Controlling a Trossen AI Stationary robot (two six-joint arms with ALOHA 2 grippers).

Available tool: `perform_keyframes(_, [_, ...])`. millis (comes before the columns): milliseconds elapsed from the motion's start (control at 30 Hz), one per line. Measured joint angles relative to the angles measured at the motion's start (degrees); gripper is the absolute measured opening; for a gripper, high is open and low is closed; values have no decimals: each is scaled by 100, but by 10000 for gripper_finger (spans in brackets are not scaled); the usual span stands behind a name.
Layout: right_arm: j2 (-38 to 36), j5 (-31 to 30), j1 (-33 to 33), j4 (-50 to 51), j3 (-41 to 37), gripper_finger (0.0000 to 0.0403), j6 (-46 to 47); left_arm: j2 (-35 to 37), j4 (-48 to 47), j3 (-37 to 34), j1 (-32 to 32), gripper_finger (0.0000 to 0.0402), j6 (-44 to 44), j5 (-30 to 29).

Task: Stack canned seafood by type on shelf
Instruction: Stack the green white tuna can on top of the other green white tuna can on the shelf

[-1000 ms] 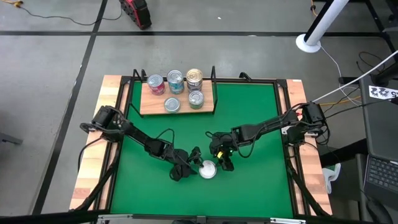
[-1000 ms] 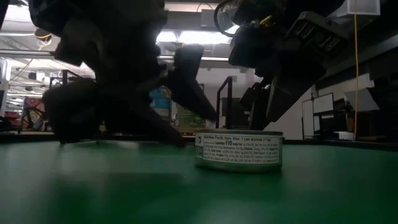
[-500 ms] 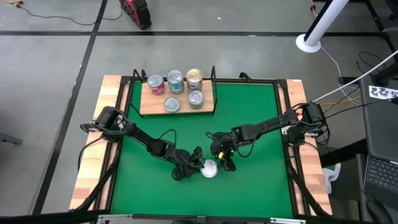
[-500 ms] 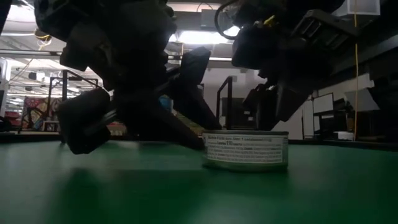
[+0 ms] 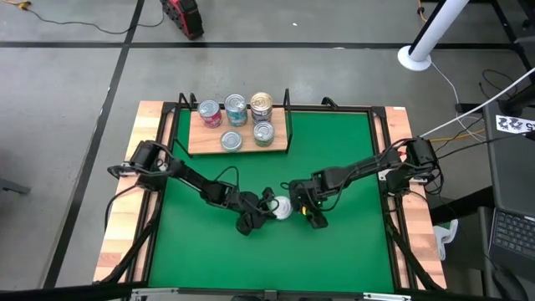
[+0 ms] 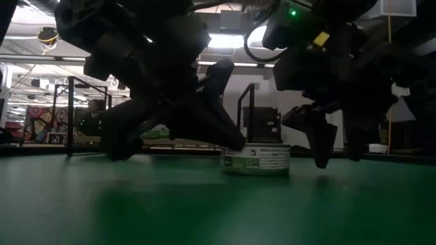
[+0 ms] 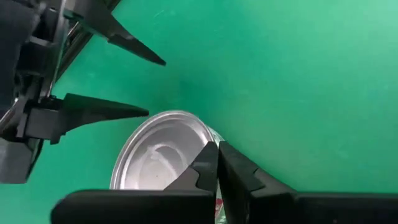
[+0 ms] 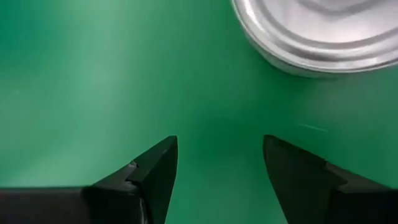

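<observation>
One tin of canned seafood (image 5: 283,207) with a silver lid (image 7: 155,158) stands upright on the green mat near the table's middle. My left gripper (image 5: 271,203) is shut, and its joined tips (image 7: 216,148) are at the tin's left rim. My right gripper (image 5: 309,214) stands open just right of the tin (image 8: 317,37), with only mat between its fingers. Several more tins (image 5: 236,110) stand on the shelf (image 5: 201,144), a wooden board at the far left. My left gripper touches the tin's top rim (image 7: 200,138) with its shut fingertips. They slant down from the table's left (image 6: 228,133). Nothing is between the fingers. The tin stands flat on the mat (image 6: 255,162).
Black uprights (image 5: 287,98) stand at the shelf's ends. A black frame (image 5: 380,110) edges the green mat (image 5: 334,150), with bare mat between the shelf and the arms. A white pole base (image 5: 414,57) is beyond the table's far right corner.
My left gripper has shut with nothing between its fingers and has swept toward the far edge and a little to the right. The tin has slid upright along the mat toward the far edge. My right gripper has shifted slightly right and stays open.
</observation>
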State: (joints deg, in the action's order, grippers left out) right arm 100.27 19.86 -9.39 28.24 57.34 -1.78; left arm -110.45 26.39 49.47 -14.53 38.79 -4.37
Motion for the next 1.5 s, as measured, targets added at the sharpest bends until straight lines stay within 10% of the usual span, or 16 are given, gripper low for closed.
perform_keyframes(467, [0,-878,4,-179,0,237,15,4,-93,2,-36,1,-136,-160])
perform_keyframes(1500, [0,-407,2,-1148,-2,237,1077,-17,-498,-15,-331,21,-913,-720])
